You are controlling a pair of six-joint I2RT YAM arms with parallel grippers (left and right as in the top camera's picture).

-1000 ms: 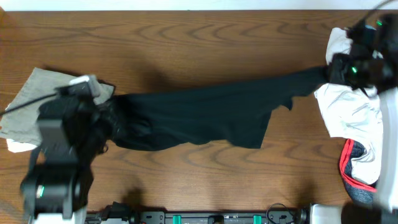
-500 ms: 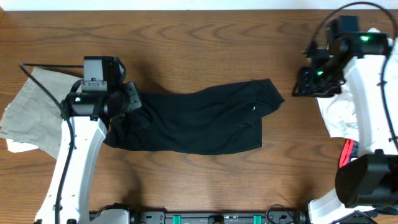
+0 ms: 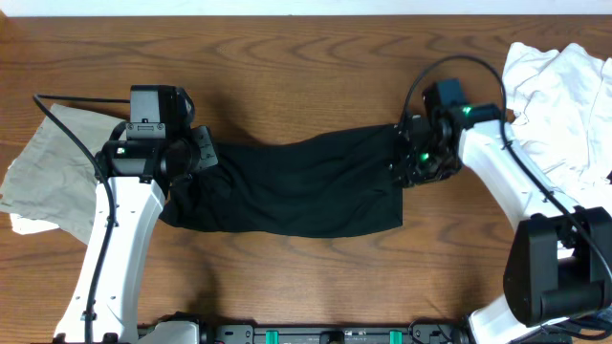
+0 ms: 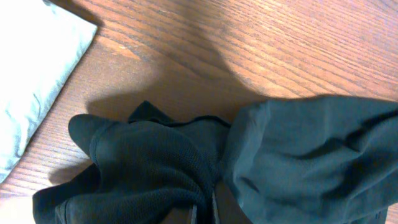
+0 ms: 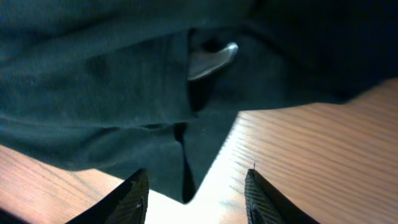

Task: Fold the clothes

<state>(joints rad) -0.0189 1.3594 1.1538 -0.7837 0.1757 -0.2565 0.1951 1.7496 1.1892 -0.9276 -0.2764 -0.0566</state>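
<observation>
Two grippers are being inspected at the black shirt [image 3: 306, 186], which is being left lying across the middle of the table [image 3: 306, 57] as a loose, rumpled band. The left gripper [image 3: 199, 158] is being kept clamped on the shirt's bunched left end; in the left wrist view dark fabric is being seen gathered right at the fingers. The right gripper [image 5: 196, 177] is being held with its jaws apart just over the shirt's right edge, with nothing caught between them, only the cloth edge and bare wood below.

One second earlier the shirt was being stretched taut between both arms, its right end drawn out as far as the white garments [image 3: 559, 81]. That end has since been let go and has fallen back toward the middle, and the right arm is now being brought back in to it. The khaki garment [image 3: 43, 167] is being left at the far left, beside the left arm.

It is being judged that the spreading pull has been given up and a fresh hold on the right end is being sought. No fold is yet being made, so the task is being counted as early.
</observation>
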